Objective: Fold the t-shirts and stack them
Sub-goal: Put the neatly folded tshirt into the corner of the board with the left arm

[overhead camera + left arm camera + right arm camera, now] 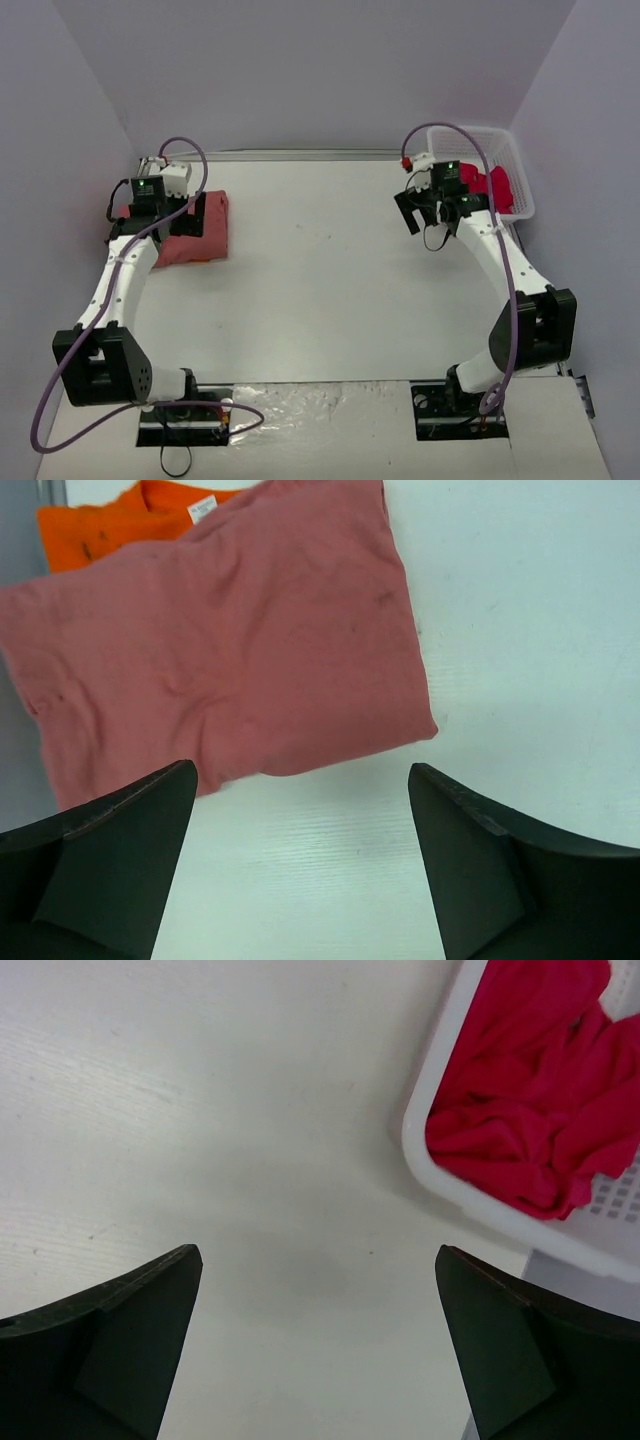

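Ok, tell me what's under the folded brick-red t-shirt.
An orange t-shirt sticks out from beneath the brick-red t-shirt at one corner, its neck label showing. The rest is covered, so its fold cannot be judged.

- brick-red tee: soft matt cloth, lightly creased, few dark specks.
- orange tee: matt cloth, same knit look.
- crimson tee: thin matt cloth, v. crumpled.
- basket: white plastic, smooth rim, perforated wall.
- table: white, matt, faint grain lines.
- left gripper & right gripper: fingers black, matt, slightly grainy, prob. plastic.
- cable: purple, smooth, slight sheen.
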`<state>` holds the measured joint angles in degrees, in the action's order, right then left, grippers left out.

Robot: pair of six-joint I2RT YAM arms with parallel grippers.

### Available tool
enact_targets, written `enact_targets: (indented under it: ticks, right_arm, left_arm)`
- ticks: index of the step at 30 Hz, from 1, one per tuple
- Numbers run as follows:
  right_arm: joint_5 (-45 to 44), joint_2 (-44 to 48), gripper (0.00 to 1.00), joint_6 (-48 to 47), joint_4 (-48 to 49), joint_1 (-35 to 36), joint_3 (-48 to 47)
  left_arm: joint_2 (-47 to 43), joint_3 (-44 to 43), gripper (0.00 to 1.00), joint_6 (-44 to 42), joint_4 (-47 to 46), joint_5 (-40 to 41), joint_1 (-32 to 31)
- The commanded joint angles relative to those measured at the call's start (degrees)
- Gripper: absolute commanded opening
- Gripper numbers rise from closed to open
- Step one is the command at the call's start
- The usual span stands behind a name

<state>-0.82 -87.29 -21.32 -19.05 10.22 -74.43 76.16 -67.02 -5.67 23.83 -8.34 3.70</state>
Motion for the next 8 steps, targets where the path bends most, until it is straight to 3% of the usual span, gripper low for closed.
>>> enact_targets:
  ticks: [1,8]
  right_arm:
    - [-1.9,3.07,1.0,2.86,4.53,-1.07,7.7]
    - [4.24,8.7,1.0,5.58,8.06,-3.88,13.0]
  left_arm:
    - [-2.33,-1.09,0.87,1.8,-4.85,-2.21,-0.1]
    - [-4.35,1.1,0.93,2.77,-5.47,-4.49,-0.1]
